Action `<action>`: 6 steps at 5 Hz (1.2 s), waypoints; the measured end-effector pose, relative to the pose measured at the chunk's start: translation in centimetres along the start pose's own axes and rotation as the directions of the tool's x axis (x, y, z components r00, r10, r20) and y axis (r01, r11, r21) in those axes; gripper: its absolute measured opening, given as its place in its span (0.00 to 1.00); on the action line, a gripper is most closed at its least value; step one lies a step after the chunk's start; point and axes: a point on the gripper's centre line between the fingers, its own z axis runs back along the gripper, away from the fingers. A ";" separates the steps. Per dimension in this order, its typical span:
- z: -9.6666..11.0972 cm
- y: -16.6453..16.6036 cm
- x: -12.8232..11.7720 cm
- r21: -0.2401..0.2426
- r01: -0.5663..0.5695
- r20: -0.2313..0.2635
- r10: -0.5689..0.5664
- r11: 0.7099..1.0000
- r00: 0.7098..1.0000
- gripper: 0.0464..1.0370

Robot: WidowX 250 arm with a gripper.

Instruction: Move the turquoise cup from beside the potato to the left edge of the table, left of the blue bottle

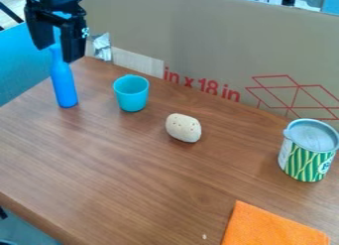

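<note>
The slim bottle (64, 85) is plain blue and smooth, with a long narrow neck above a rounded shoulder and a straight body. It is in an upright pose at the far left part of the brown wooden table (136, 164), near the edge and a little apart from the turquoise cup (132, 95). Its neck is at the black gripper (58, 51), which partly hides the upper end.

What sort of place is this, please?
Probably a robotics lab or test area: a black robot gripper hangs at a blue bottle over a brown table, and a cardboard panel with red print stands behind it like a screen.
</note>
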 end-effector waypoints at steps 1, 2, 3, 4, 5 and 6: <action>-0.9 -0.1 -0.1 -0.015 -0.002 -0.028 0.001 1.000 1.000 0.97; -2.9 -0.3 0.9 -0.060 -0.096 -0.037 0.094 0.994 0.995 0.97; -4.2 0.0 2.3 -0.098 -0.285 -0.020 0.285 0.953 0.958 0.97; -5.0 0.3 3.4 -0.129 -0.432 -0.015 0.434 0.892 0.901 0.97; -5.4 0.2 4.3 -0.131 -0.508 0.014 0.514 0.852 0.858 0.97; -6.5 -0.3 4.9 -0.116 -0.547 0.001 0.550 0.829 0.835 0.97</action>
